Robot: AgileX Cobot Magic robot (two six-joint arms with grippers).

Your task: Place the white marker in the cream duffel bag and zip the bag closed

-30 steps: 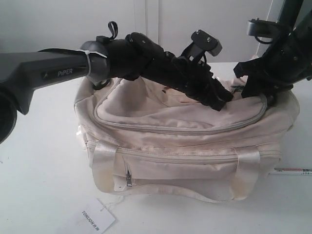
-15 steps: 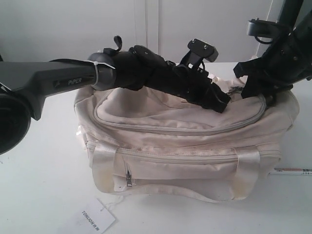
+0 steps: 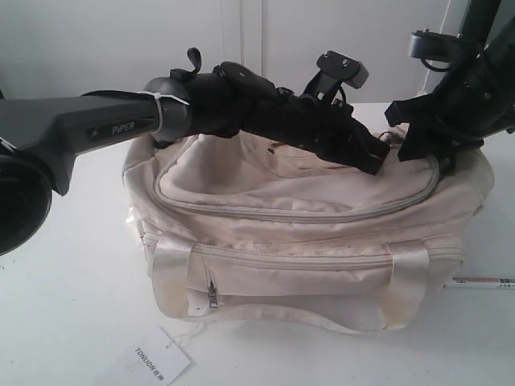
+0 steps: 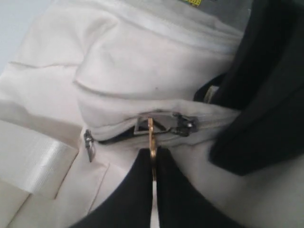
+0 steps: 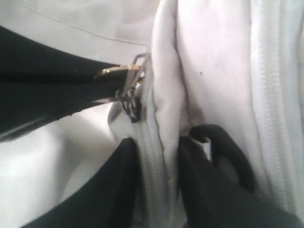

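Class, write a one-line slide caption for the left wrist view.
Left pincer shut on the bag's gold zipper pull.

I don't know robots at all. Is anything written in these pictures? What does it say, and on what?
"PiPER": on the left arm.
"TONLION": on the hang tag in front of the bag; the small signs after it are too small to read.
Marker: dark print on it, too small to read.
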